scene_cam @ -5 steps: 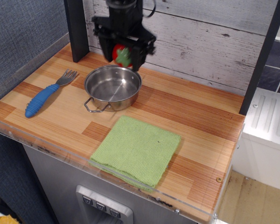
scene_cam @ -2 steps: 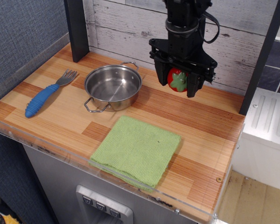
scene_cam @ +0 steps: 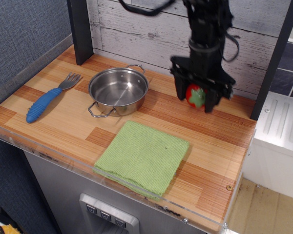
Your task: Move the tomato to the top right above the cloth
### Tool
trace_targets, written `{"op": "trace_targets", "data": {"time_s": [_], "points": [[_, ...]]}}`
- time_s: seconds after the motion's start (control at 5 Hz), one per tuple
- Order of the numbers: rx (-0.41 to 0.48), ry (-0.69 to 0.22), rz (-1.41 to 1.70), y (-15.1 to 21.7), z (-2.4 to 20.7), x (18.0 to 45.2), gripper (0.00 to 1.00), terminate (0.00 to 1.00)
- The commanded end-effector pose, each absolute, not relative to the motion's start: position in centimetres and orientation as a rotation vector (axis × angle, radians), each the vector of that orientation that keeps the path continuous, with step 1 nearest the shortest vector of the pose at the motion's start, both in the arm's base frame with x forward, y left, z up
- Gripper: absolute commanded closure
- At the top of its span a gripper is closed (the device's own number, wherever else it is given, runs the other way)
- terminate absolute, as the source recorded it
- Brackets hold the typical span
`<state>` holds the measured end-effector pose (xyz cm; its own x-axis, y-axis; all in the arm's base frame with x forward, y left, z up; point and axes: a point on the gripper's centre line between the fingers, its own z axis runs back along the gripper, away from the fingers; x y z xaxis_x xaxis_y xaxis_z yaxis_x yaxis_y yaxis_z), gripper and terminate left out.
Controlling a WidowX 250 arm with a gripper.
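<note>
The gripper (scene_cam: 197, 96) has carried the tomato (scene_cam: 195, 96) rightward from over the steel pot (scene_cam: 118, 90) and lower, clamped between its fingers. It now hangs beyond the cloth (scene_cam: 143, 156)'s far right corner, so lowering and release likely remain.

On the worktop (scene_cam: 78, 119) I count four loose things, one of each kind. There is one tomato (scene_cam: 196, 96), red with a green cap, sitting between the jaws of the one gripper (scene_cam: 198, 97) in the room. There is one cloth (scene_cam: 143, 156), light green and square. There is one steel pot (scene_cam: 118, 89) with two wire handles. There is one fork (scene_cam: 50, 98) with a blue handle. One robot arm (scene_cam: 206, 29) reaches down over all of it.
</note>
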<state>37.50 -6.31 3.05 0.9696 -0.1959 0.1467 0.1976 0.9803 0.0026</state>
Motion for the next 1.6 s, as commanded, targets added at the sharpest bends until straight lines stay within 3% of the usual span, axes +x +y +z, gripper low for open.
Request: {"op": "trace_targets", "data": {"time_s": [0.0,0.4,0.6,1.2,1.4], "points": [[-0.011,-0.144,-0.228,-6.4,4.3,37.9,0.0,0.0],[-0.055,-0.236,-0.201,-5.1,11.1,36.4,0.0,0.0],[-0.078,-0.283,-0.173,-3.2,15.0,34.0,0.0,0.0],[0.017,-0.194,-0.04,0.4,14.3,31.5,0.0,0.0],[0.017,-0.194,-0.04,0.4,14.3,31.5,0.0,1.0]]}}
